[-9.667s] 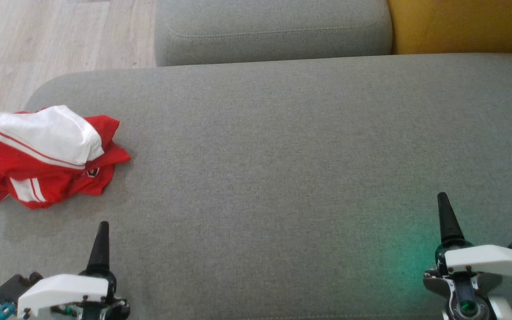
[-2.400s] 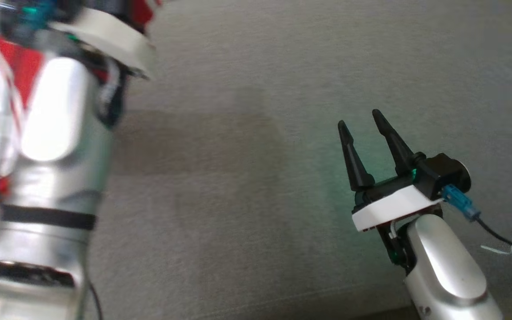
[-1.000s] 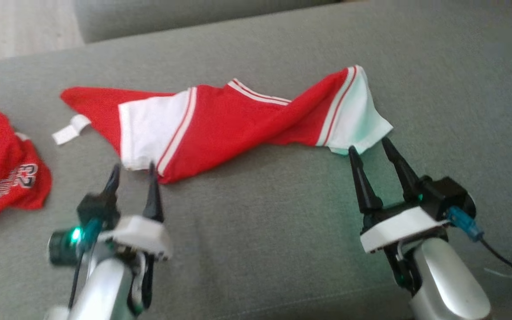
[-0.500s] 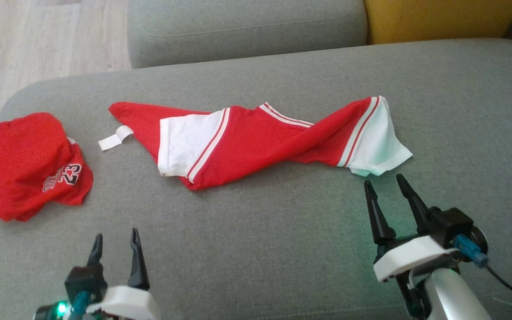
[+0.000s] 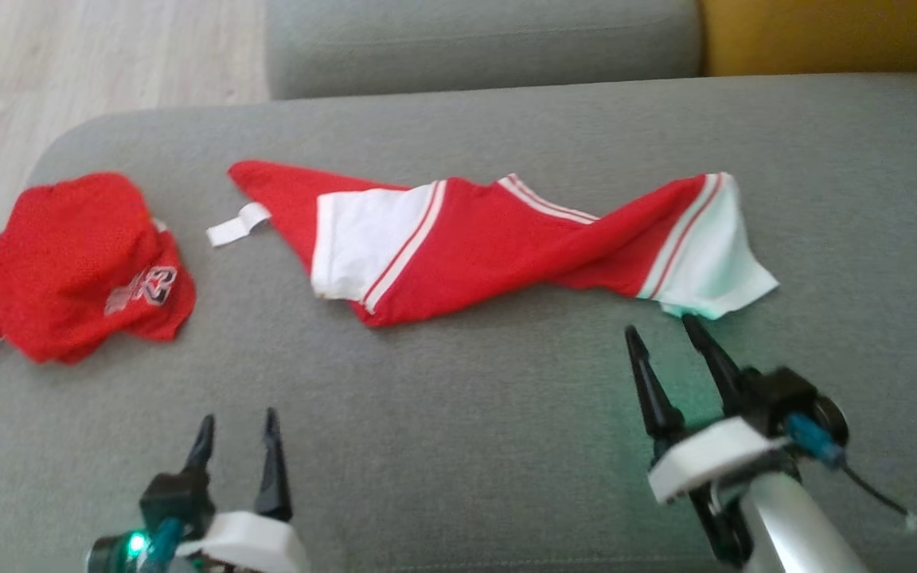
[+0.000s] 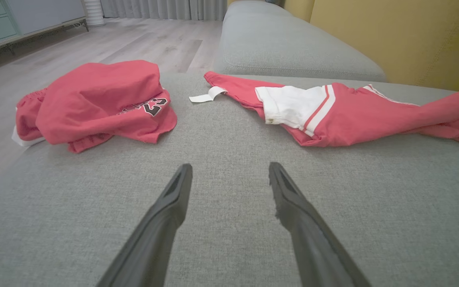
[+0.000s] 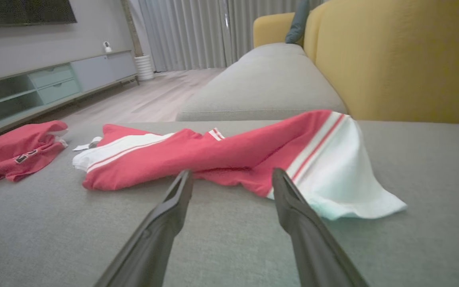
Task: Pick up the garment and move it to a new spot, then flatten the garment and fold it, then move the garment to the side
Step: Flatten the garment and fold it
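A red and white garment [image 5: 498,243] lies twisted and stretched out across the middle of the grey sofa cushion [image 5: 458,414]; it also shows as the garment [image 6: 333,113] and the garment [image 7: 229,153] in the wrist views. My right gripper [image 5: 663,328] is open, empty, its fingertips just short of the garment's white right end. At the lower left, well in front of the garment, my left gripper [image 5: 237,419] stands open and empty. A white tag [image 5: 237,225] sticks out at the garment's left tip.
A second red garment [image 5: 76,263] with number lettering lies crumpled at the cushion's left end, close to the edge. Behind are another grey cushion [image 5: 474,40], a yellow backrest [image 5: 833,32] and wooden floor [image 5: 68,64] to the left.
The head camera has shifted, so the whole picture slid a little right. Both grippers stay open. The right gripper's fingertips have come closer to the garment's white end.
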Tool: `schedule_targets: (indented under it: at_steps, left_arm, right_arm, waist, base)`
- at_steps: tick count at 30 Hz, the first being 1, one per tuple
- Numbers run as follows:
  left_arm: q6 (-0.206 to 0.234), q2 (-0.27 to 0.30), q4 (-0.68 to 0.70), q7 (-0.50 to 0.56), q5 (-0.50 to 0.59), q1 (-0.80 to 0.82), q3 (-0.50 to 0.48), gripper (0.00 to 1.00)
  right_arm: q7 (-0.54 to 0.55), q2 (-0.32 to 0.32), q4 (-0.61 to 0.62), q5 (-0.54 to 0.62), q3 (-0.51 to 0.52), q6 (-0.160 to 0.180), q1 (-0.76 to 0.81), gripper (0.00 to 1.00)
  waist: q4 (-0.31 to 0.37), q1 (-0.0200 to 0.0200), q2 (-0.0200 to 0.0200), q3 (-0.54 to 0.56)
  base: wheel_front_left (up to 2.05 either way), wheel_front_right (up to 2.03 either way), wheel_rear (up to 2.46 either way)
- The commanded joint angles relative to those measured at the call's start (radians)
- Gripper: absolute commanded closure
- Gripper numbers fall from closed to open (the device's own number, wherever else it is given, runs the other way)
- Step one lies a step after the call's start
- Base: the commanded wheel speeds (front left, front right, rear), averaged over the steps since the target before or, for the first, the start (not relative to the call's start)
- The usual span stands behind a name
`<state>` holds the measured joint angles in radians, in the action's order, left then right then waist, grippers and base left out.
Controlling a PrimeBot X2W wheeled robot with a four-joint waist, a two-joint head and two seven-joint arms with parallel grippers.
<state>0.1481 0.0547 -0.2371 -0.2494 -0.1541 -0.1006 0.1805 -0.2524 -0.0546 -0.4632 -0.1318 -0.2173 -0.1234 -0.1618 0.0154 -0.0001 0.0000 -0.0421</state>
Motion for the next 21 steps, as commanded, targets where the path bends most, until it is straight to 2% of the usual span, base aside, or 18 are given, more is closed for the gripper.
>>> schedule_targets:
  at_steps: [1,6,10,17,21]
  left_arm:
    - [-0.002,-0.004,0.025,-0.012,-0.006,0.058,-0.02,0.0]
    - [-0.004,-0.004,0.01,-0.012,-0.029,0.081,0.024,0.0]
    - [-0.003,-0.004,0.016,-0.012,-0.044,0.104,0.056,0.0]
    - [0.01,-0.004,0.017,-0.012,-0.082,0.145,0.112,0.0]
    - [0.015,-0.004,0.017,-0.012,-0.104,0.166,0.143,0.0]
  right_arm:
    - [-0.009,0.004,0.026,0.004,-0.029,-0.007,-0.08,0.0]
    - [-0.009,-0.007,-0.053,0.006,-0.094,-0.007,-0.207,0.0]
    - [0.01,-0.039,-0.142,-0.028,-0.172,-0.007,-0.341,0.0]
    - [0.103,-0.117,-0.3,-0.099,-0.32,-0.007,-0.599,0.0]
    - [0.167,-0.155,-0.394,-0.163,-0.372,-0.007,-0.711,0.0]
  waist:
    - [-0.033,0.0001,0.0,-0.022]
    - [-0.102,0.0001,0.0,-0.06]
    - [-0.161,0.0001,0.0,-0.097]
    - [-0.266,0.0001,0.0,-0.172]
    - [-0.322,0.0001,0.0,-0.214]
  base:
    - [0.0,0.0,0.0]
    - [0.0,0.0,0.0]
    - [0.0,0.0,0.0]
    - [0.0,0.0,0.0]
    - [0.0,0.0,0.0]
